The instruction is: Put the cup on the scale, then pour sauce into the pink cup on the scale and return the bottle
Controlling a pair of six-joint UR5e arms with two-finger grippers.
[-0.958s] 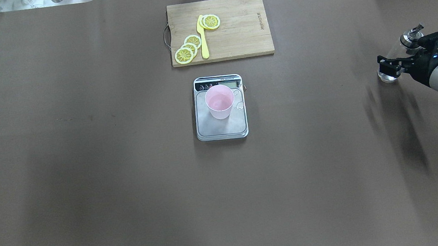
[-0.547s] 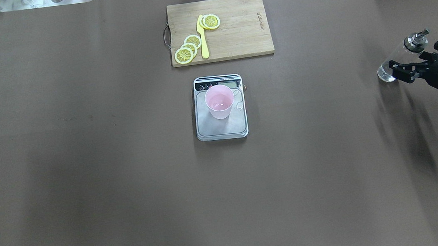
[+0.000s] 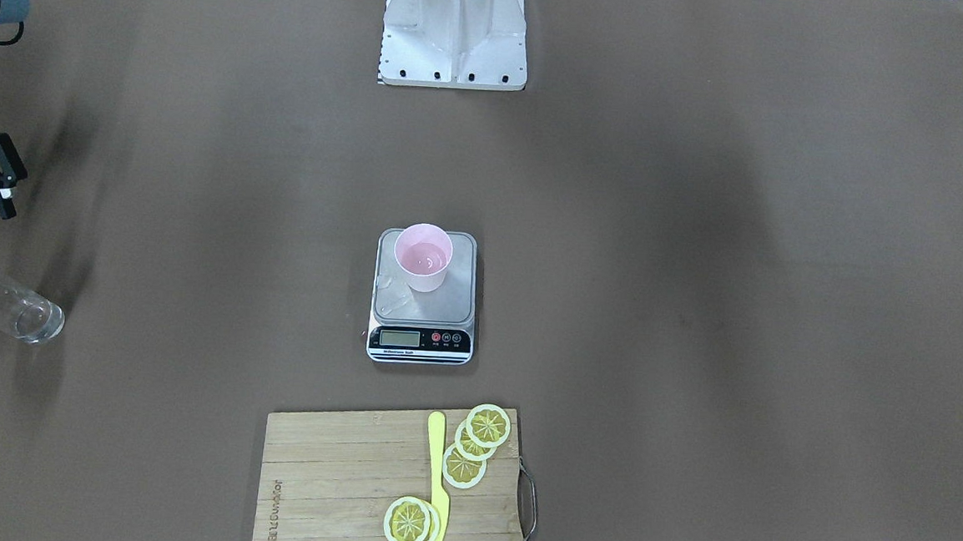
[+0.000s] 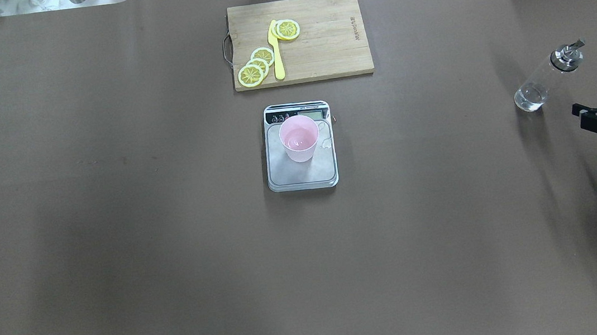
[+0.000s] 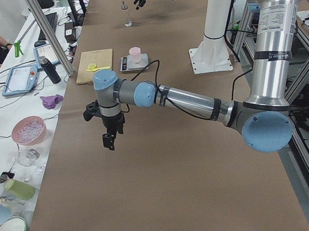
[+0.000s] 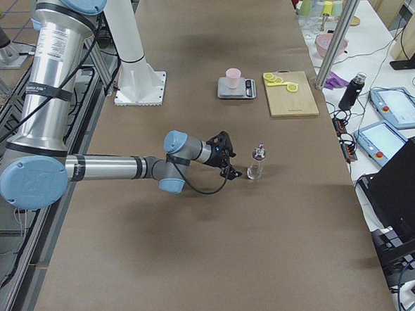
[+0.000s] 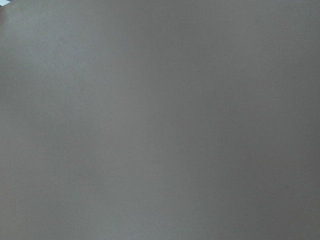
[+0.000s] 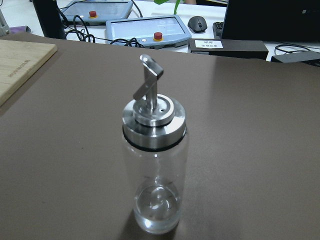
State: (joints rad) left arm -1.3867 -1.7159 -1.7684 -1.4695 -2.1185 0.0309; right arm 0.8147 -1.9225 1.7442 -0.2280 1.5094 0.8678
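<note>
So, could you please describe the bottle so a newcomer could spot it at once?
On the brown table, look to the robot's right side, far from the scale and cutting board in the middle. The bottle stands there upright, near the right end effector. It alone is clear glass with a shiny metal pour-spout cap.

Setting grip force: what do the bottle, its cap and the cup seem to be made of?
The bottle: clear glass, it seems; see-through wall with bright glints. The cap: polished metal, mirror-like sheen. The cup: pale pink, matt, opaque; probably plastic.
</note>
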